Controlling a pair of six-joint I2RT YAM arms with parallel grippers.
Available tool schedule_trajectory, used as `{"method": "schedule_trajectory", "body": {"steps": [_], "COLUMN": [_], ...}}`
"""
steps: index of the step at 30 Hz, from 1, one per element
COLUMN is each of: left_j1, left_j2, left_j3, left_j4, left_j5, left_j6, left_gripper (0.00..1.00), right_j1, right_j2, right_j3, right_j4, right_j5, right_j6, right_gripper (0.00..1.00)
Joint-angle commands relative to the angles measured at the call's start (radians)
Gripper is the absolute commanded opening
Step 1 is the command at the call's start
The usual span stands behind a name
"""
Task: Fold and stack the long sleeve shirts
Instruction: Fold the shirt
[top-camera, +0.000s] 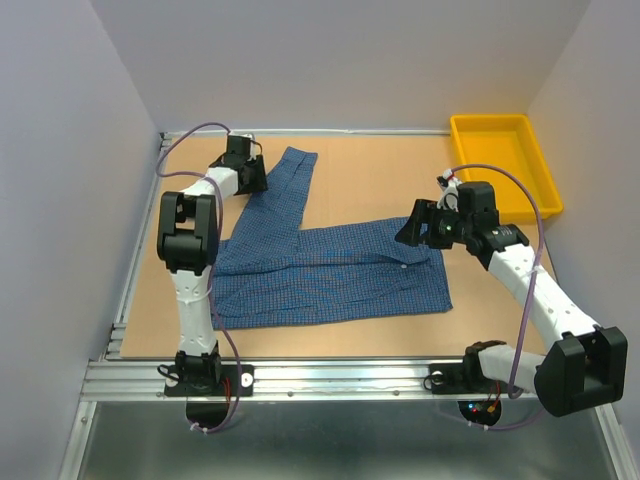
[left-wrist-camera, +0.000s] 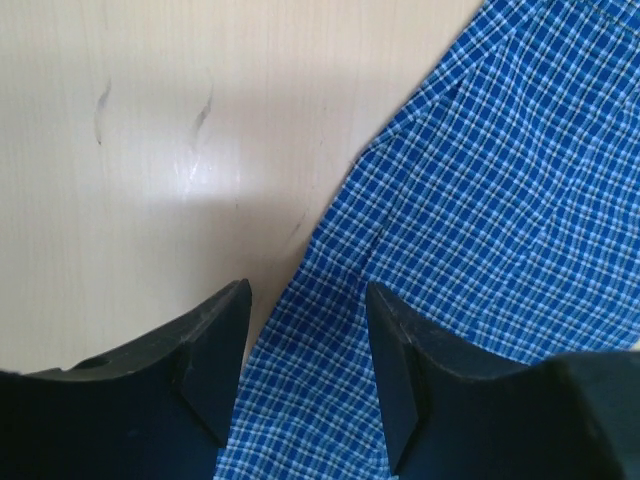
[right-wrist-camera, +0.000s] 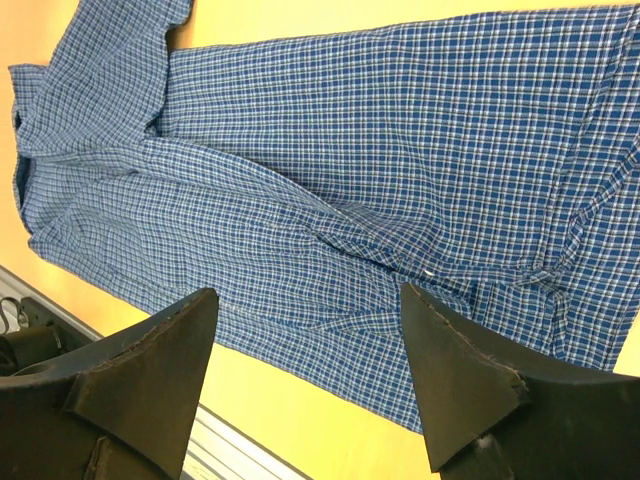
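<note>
One long sleeve shirt (top-camera: 340, 270) of blue check cloth lies spread flat across the table, button front up. One sleeve (top-camera: 290, 185) runs toward the far left. My left gripper (top-camera: 255, 172) sits low at that sleeve's left edge. In the left wrist view its jaws stand apart around the cloth edge (left-wrist-camera: 480, 200), the left gripper (left-wrist-camera: 307, 290) not pinching it. My right gripper (top-camera: 410, 232) hovers over the shirt's right end. The right wrist view shows the right gripper (right-wrist-camera: 309, 292) open and empty above the shirt (right-wrist-camera: 350, 150), a white button (right-wrist-camera: 428, 271) near its right finger.
A yellow bin (top-camera: 500, 170) stands at the far right of the table. An aluminium rail (top-camera: 350, 375) runs along the near edge. Pale walls close in the left, back and right sides.
</note>
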Motion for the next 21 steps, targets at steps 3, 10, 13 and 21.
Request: {"method": "schedule_trajectory", "body": {"steps": [3, 10, 13, 21], "left_j1": [-0.013, -0.030, -0.034, -0.045], "left_j2": [0.034, 0.048, 0.028, -0.064], "left_j3": [0.071, 0.068, 0.051, 0.047], "left_j4": [-0.063, -0.088, -0.088, -0.111], "left_j5": [-0.009, 0.022, 0.045, 0.075], "left_j6": [0.005, 0.012, 0.020, 0.051], "left_gripper": [0.58, 0.42, 0.15, 0.00], "right_j1": [-0.001, -0.001, -0.003, -0.001], "right_j2": [-0.020, -0.017, -0.011, 0.001], "right_j3": [0.002, 0.018, 0.024, 0.051], "right_j4": [0.039, 0.039, 0.039, 0.041], "right_j5": [-0.021, -0.010, -0.012, -0.006], "right_j6": [0.002, -0.002, -0.005, -0.015], "right_gripper": [0.79, 0.79, 0.79, 0.79]}}
